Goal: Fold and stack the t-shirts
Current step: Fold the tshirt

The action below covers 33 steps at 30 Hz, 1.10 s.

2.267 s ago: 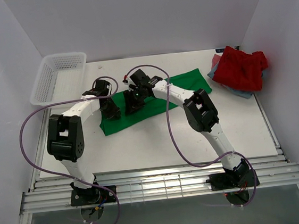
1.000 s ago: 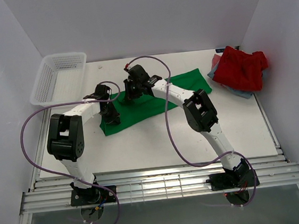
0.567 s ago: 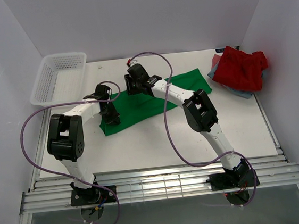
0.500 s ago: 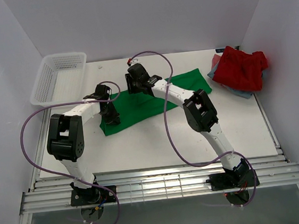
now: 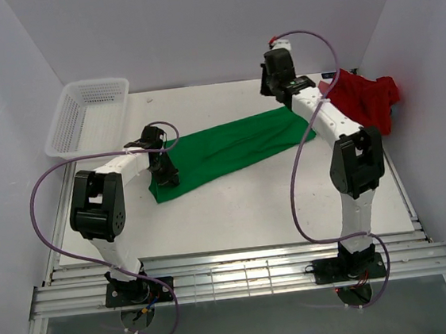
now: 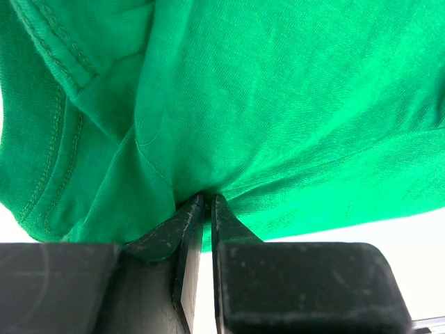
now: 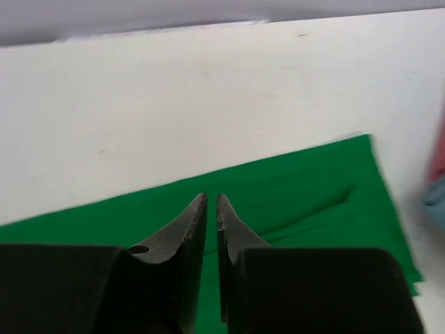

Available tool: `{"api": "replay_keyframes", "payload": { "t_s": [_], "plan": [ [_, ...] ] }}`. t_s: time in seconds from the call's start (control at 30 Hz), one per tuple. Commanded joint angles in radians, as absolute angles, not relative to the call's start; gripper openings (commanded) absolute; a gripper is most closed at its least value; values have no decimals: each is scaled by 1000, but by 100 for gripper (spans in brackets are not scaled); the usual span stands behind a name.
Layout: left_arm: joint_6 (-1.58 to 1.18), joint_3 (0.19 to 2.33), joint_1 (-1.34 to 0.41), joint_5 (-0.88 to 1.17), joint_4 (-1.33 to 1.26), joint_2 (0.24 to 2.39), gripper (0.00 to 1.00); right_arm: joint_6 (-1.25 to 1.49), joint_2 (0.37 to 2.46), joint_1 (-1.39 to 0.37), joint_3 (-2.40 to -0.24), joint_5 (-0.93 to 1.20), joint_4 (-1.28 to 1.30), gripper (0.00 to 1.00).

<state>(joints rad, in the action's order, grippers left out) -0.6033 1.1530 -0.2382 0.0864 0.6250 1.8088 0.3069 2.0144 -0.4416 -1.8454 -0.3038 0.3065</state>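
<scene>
The basket [image 5: 66, 129] sits at 10 o'clock on the table [image 5: 235, 205]. At 9 o'clock the left gripper [image 6: 206, 202] has its jaws pinched narrow on a fold at the left end of the green shirt [image 5: 237, 145]. That shirt lies stretched across the middle from 8 towards 2 o'clock. The right gripper [image 7: 211, 202] hovers at 1 o'clock, clear of the cloth, jaws almost together and empty. The red shirt [image 5: 359, 97] lies crumpled at 2 o'clock.

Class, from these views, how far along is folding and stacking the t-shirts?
Done: green t-shirt lies as a long strip. In hand: left hand pinches its end; right hand hovers shut, apparently empty. Left: finishing it, folding the crumpled red t-shirt, stacking.
</scene>
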Motion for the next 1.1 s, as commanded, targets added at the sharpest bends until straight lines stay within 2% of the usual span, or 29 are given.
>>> {"api": "replay_keyframes", "payload": {
  "t_s": [0.0, 0.17, 0.23, 0.67, 1.07],
  "plan": [
    [-615, 1155, -241, 81, 658, 1756, 22, 295, 2022, -351, -1807, -302, 354, 15],
    [-615, 1161, -241, 78, 666, 1744, 22, 268, 2158, -299, -2014, -276, 537, 12],
    [-615, 1172, -241, 78, 670, 1736, 22, 258, 2186, -298, -2031, -268, 584, 12],
    [-603, 1189, -241, 109, 712, 1720, 22, 233, 2247, -275, -1967, -284, 701, 11],
    [-604, 1221, -241, 126, 707, 1770, 22, 236, 2296, -281, -1786, -238, 755, 10]
  ]
}}
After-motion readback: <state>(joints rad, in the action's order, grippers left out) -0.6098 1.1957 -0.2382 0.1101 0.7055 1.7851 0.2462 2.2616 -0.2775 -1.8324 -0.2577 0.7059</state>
